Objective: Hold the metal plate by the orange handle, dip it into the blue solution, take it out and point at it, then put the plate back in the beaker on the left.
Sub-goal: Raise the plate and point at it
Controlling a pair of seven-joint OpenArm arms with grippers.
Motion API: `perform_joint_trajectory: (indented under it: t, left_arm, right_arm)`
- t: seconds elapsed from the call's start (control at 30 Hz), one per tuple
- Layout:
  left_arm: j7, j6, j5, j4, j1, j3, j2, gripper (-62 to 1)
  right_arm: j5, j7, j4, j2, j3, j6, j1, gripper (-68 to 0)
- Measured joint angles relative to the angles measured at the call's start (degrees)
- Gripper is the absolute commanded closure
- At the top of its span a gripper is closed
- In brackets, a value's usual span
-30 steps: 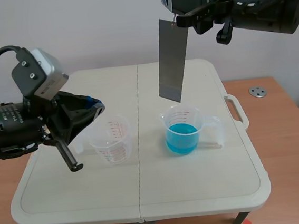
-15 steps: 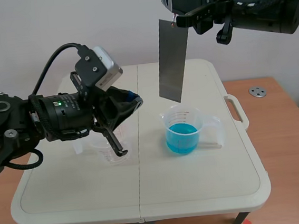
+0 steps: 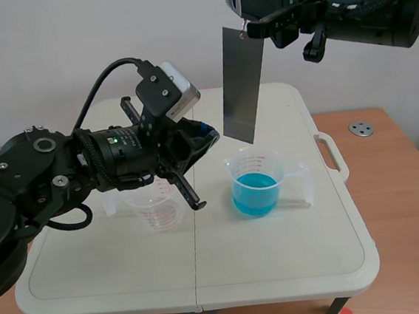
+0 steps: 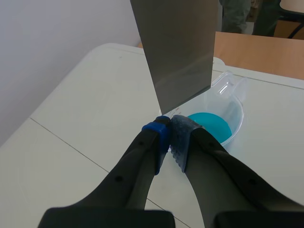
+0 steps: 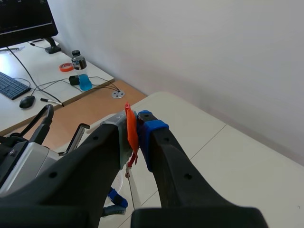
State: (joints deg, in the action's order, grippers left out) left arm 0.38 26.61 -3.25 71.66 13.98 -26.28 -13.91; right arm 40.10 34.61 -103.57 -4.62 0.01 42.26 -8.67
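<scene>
R gripper [image 5: 134, 128] clamped on orange handle [image 5: 131, 130], metal plate [image 3: 242, 84] hanging above blue-solution beaker [image 3: 285, 173]. L gripper [image 4: 171, 130] pinched closed, holding nothing, just above-left of that beaker.

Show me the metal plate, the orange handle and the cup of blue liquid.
metal plate [image 3: 241, 83]: scene view, middle of its flat face.
orange handle [image 5: 129, 122]: right wrist view, its upper part.
cup of blue liquid [image 3: 268, 164]: scene view, clear wall above the liquid.
</scene>
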Motion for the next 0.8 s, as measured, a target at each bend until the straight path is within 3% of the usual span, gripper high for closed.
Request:
perform_joint_trajectory:
  t: [0.8]
  left_arm:
    - [-1.33, 0.00, 0.28, 0.00, -0.46, 0.07, -1.57, -1.9]
  right_arm:
    - [0.00, 0.00, 0.00, 0.00, 0.00, 0.00, 0.00, -1.3]
